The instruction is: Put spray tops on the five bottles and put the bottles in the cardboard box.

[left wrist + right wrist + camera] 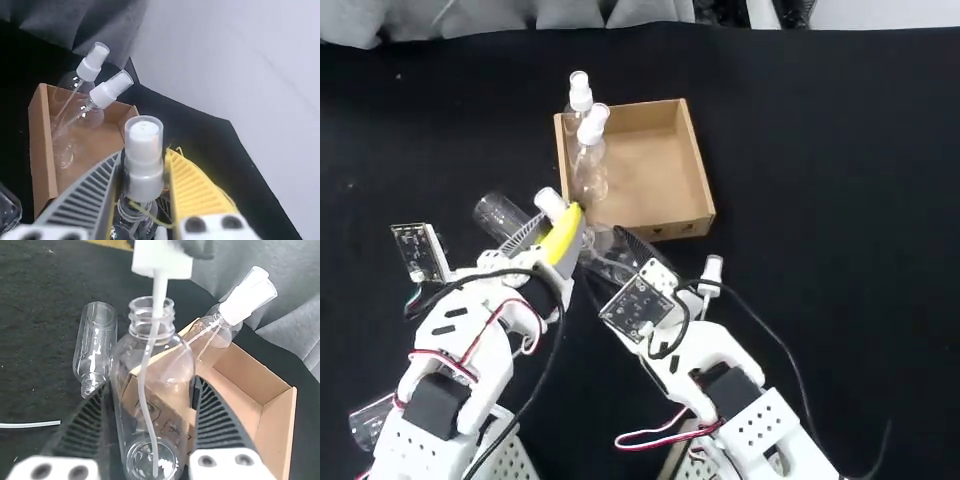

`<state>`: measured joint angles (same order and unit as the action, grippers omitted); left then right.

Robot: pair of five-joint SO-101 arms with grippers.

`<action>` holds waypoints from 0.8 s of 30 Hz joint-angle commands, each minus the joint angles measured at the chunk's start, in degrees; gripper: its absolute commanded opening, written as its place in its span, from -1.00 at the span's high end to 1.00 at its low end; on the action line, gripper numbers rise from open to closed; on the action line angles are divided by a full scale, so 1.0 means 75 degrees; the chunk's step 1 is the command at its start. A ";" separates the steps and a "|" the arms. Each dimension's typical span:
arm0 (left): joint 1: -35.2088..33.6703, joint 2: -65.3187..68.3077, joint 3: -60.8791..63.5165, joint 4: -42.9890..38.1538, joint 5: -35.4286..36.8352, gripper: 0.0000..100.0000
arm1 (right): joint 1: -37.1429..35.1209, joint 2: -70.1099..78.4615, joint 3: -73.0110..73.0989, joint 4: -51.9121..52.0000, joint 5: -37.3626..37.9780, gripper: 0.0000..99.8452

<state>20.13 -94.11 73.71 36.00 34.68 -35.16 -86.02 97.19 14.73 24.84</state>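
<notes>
My left gripper [143,162] is shut on a white spray top [143,150], also seen as the spray top [161,259] hanging over an uncapped clear bottle [150,370]. Its thin tube runs down through the bottle's neck, while the head stays above the rim. My right gripper [150,395] is shut on that bottle, holding it upright just in front of the cardboard box [692,165]. The two grippers [558,218] [612,255] meet there. Two capped bottles [588,150] lean in the box's left side.
An uncapped bottle [500,215] lies on the black cloth left of the grippers, and another bottle [368,422] lies by the left arm's base. A loose spray top [712,270] rests right of the right arm. The box's right half is bare.
</notes>
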 commanded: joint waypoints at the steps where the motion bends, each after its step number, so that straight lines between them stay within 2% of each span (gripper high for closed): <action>1: 0.0229 -0.0082 -0.0064 -0.0164 -0.0434 0.93 | -0.0082 -0.0170 -0.0006 -0.0211 -0.0059 0.85; 5: 0.0240 -0.0035 -0.0064 -0.0164 -0.0492 0.92 | -0.0082 -0.0170 -0.0006 -0.0211 -0.0059 0.85; 11: 0.0240 -0.0070 -0.0147 0.0199 -0.0492 0.63 | -0.0082 -0.0170 -0.0006 -0.0199 -0.0059 0.85; 24: 0.0158 -0.0105 -0.0897 0.0985 -0.0445 0.63 | -0.0023 -0.0170 -0.0006 -0.0199 -0.0059 0.85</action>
<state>21.27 -94.11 71.69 42.77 31.52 -35.08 -86.02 97.19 14.73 24.92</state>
